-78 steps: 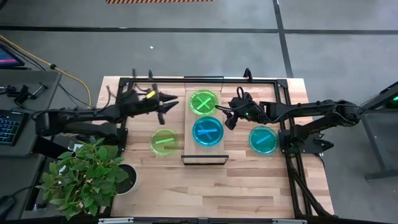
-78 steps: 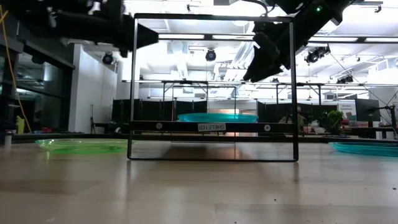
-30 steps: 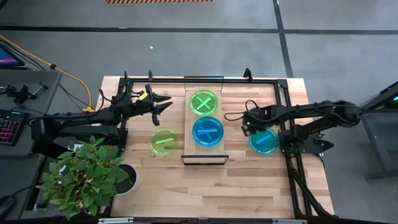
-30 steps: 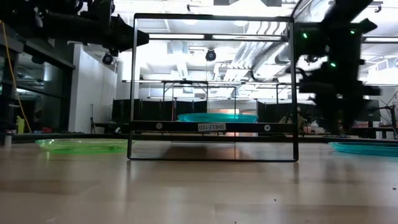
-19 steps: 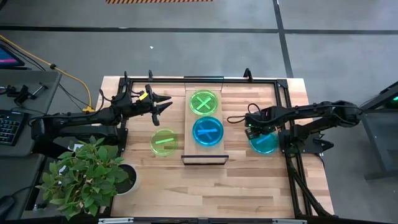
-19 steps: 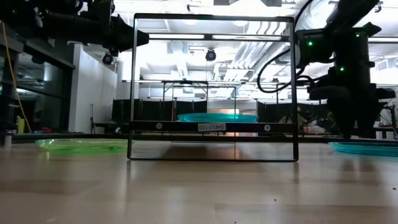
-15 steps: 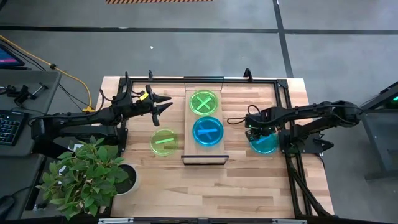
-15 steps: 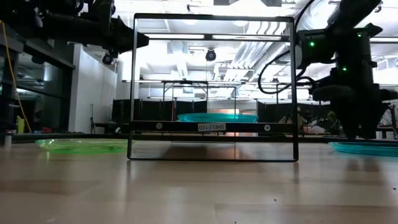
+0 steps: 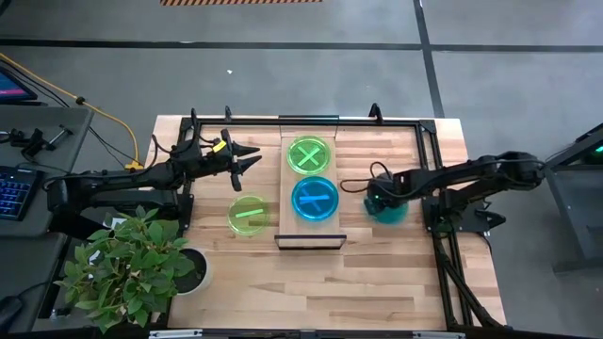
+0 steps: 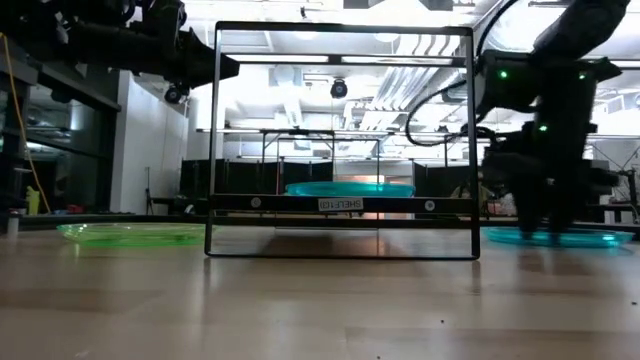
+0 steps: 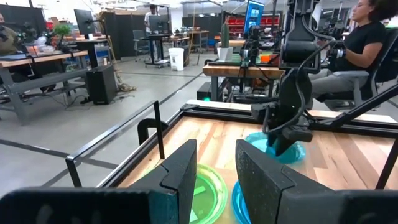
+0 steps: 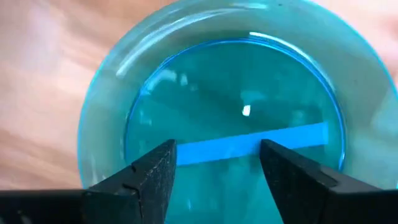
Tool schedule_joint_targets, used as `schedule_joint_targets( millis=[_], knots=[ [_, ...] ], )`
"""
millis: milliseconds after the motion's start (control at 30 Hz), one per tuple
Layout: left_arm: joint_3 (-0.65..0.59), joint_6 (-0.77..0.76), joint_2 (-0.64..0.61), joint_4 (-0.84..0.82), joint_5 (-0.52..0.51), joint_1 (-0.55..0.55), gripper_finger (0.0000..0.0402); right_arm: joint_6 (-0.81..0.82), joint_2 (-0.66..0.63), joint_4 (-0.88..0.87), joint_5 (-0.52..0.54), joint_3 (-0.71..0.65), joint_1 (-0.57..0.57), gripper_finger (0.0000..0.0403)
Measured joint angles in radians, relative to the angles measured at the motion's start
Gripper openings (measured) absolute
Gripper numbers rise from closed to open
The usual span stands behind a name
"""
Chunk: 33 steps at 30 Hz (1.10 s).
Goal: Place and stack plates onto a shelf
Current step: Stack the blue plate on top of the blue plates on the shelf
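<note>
- right of shelf [image 9: 312, 184]: right tool [image 9: 380, 200] down over cyan plate [image 12: 236, 112] on counter [image 9: 311, 282], fingers part open, nothing gripped
- left tool [image 9: 247, 157] raised left of shelf, part open, empty
- green plate [image 9: 309, 154] + blue plate [image 9: 315, 199] on shelf; another green plate [image 9: 249, 214] on counter

**Robotics lab / open workshop floor**

Grey concrete floor [image 9: 283, 75] with dark taped lines and a hazard-striped strip [image 9: 240, 2] beyond the wooden table [image 9: 377, 282]. Left of it, a desk with keyboard [image 9: 14, 193] and cables. Low view: exposed ceiling ducts [image 10: 340, 85] and strip lighting. Left wrist view: rows of workbenches [image 11: 37, 68], monitors [image 11: 84, 18], a seated person [image 11: 348, 56] in an office chair, another standing farther back. Potted plant [image 9: 132, 268] at the table corner.
</note>
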Motion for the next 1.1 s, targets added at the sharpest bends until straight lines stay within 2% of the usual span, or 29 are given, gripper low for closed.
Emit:
schedule_joint_targets(
  millis=[133, 233, 333, 433, 500, 700, 867, 1100],
  knots=[
    [0.000, 0.001, 0.000, 0.000, 0.000, 0.000, 0.0104, -0.098, 0.000, 0.091, 0.031, 0.036, -0.010, 0.0227],
    [0.000, 0.001, 0.000, -0.002, 0.000, 0.000, 0.0104, -0.156, -0.004, 0.032, 0.030, 0.094, -0.003, 0.0227],
    [0.000, 0.001, 0.000, -0.003, 0.000, 0.000, 0.0104, -0.145, -0.007, -0.090, 0.153, 0.175, 0.014, 0.0227],
    [0.000, 0.001, 0.000, -0.011, 0.000, 0.000, 0.0104, -0.048, -0.007, -0.244, 0.286, 0.212, 0.021, 0.0227],
    [0.000, 0.001, 0.000, -0.010, 0.000, 0.000, 0.0104, 0.023, -0.007, -0.300, 0.315, 0.210, 0.020, 0.0227],
    [0.000, -0.001, 0.000, -0.011, 0.000, 0.000, 0.0104, 0.164, -0.004, -0.300, 0.255, 0.083, 0.020, 0.0227],
    [0.000, 0.000, 0.000, -0.010, 0.000, 0.000, 0.0104, 0.231, -0.004, -0.192, 0.236, -0.031, 0.020, 0.0227],
    [0.000, 0.000, 0.000, -0.010, 0.000, 0.000, 0.0104, 0.245, -0.010, -0.028, 0.294, -0.106, 0.026, 0.0206]
  ],
)
